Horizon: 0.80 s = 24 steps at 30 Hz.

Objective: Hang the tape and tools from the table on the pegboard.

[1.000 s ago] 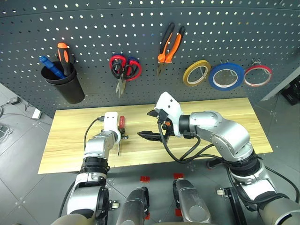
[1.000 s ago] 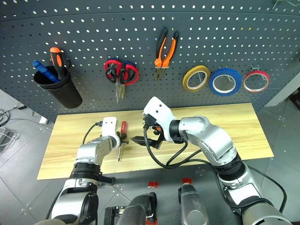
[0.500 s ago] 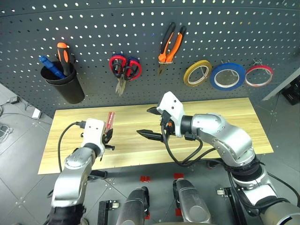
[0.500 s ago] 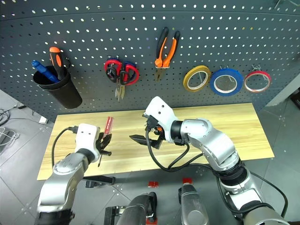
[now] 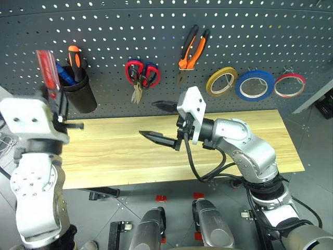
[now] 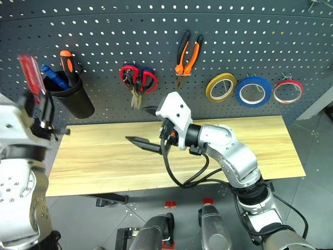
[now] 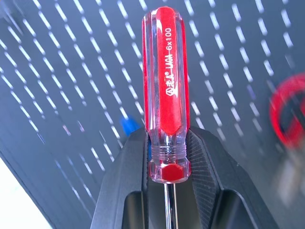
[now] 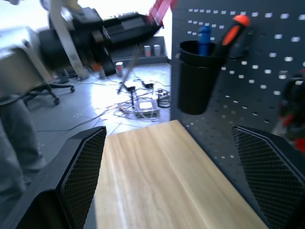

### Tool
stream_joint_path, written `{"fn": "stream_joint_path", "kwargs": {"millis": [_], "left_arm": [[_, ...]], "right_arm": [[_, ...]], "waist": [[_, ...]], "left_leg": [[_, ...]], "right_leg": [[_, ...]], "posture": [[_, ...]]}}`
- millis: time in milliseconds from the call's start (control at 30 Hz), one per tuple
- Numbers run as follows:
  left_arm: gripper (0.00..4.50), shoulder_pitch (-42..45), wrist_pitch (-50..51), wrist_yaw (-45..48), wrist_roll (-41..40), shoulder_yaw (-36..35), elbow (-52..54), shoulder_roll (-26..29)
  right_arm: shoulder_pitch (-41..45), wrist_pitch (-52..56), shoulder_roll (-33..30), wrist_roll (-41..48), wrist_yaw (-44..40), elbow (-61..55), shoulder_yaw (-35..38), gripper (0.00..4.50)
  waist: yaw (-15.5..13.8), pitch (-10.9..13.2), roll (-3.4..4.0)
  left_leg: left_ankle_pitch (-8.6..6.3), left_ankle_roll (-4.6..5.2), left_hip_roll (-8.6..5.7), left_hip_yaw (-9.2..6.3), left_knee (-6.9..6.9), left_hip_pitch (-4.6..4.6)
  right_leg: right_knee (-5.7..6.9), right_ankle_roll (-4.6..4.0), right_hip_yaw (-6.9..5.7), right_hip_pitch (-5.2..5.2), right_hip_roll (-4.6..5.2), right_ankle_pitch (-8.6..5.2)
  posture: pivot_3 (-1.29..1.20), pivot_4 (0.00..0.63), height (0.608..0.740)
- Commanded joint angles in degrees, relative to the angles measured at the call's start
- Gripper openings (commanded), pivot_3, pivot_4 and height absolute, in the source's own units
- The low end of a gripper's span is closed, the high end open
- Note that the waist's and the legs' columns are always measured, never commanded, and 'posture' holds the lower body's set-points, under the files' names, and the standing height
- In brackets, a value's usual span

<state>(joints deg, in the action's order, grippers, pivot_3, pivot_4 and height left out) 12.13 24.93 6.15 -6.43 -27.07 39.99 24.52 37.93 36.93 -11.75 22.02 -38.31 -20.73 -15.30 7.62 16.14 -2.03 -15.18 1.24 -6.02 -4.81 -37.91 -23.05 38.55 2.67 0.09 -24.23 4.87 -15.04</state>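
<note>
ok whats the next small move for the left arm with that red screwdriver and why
Probably carry it toward the black cup on the pegboard. The left gripper is shut on the red screwdriver, held up beside the cup, where another screwdriver already stands.

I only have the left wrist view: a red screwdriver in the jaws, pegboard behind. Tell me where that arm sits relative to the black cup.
Observer: The left gripper holds the screwdriver handle-up, just left of the black cup on the pegboard.
Operator: Report what's in the cup.
Observer: An orange-and-black screwdriver and a blue-handled tool.
Operator: Give me the right gripper.
Observer: The right gripper is open and empty above the table, pointing toward the left arm.
Operator: Say what's left on the table.
Observer: I see no tools on it; pliers and blue tape hang on the board.
</note>
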Motion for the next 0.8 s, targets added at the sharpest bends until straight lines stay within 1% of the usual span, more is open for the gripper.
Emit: {"fn": "stream_joint_path", "kwargs": {"millis": [33,100,200,400,567,700,800], "left_arm": [[0.84,8.31,-0.96,-1.21,-1.32,-1.76,-3.57,2.79],[0.84,11.27,-2.53,-0.95,-1.54,-1.43,-7.09,3.24],[0.84,15.71,-7.94,0.38,-1.92,-0.56,-15.82,3.93],[0.84,21.50,-18.01,0.78,-0.63,0.75,-28.53,5.14],[0.84,26.17,-18.91,0.84,-2.60,1.20,-32.03,5.46],[0.84,26.17,-20.34,1.57,-2.00,1.86,-33.24,6.55],[0.84,24.54,-23.09,1.14,-1.35,1.44,-37.15,6.14]], "right_arm": [[2.98,1.50,2.12,1.56,1.68,0.53,1.24,4.50],[3.99,3.54,2.82,1.88,2.45,1.13,1.44,4.50],[6.45,6.70,3.37,2.12,3.13,1.18,1.10,4.50],[7.08,7.51,3.35,1.93,3.93,0.39,0.99,4.50],[7.40,9.52,3.68,3.39,4.83,-0.70,1.89,4.50],[7.47,9.60,3.27,3.43,4.94,-0.58,1.96,4.50],[7.60,9.27,3.42,3.19,5.11,0.00,1.95,4.50]], "waist": [[-0.01,0.00,0.01],[0.24,0.00,0.01],[0.38,0.00,0.01],[0.31,0.00,0.01],[0.37,0.00,0.01],[0.63,0.00,0.01],[0.71,-0.01,0.01]], "left_leg": [[0.02,-0.03,0.00,0.01,0.00,0.01],[0.03,-0.04,-0.01,0.02,0.00,0.02],[0.03,-0.06,-0.01,0.06,0.02,0.04],[0.03,-0.08,0.04,0.04,0.00,-0.08],[0.02,-0.07,0.02,0.02,-0.03,-0.21],[0.02,-0.08,0.02,0.02,-0.03,-0.35],[0.02,-0.09,0.04,0.04,-0.03,-0.41]], "right_leg": [[0.01,0.00,0.01,0.00,-0.01,0.00],[0.04,-0.01,0.02,0.00,-0.01,0.00],[0.07,-0.01,0.06,-0.06,-0.02,0.00],[0.02,-0.05,-0.19,-0.15,0.04,0.03],[-0.03,-0.10,-0.50,-0.21,0.13,0.06],[0.02,-0.12,-0.53,-0.43,0.15,0.07],[0.11,-0.14,-0.55,-0.60,0.15,0.09]], "posture": [[-0.24,0.274,0.740],[-0.24,0.274,0.740],[-0.24,0.267,0.740],[-0.27,0.268,0.740],[-0.28,0.268,0.740],[-0.28,0.267,0.740],[-0.28,0.267,0.740]]}}
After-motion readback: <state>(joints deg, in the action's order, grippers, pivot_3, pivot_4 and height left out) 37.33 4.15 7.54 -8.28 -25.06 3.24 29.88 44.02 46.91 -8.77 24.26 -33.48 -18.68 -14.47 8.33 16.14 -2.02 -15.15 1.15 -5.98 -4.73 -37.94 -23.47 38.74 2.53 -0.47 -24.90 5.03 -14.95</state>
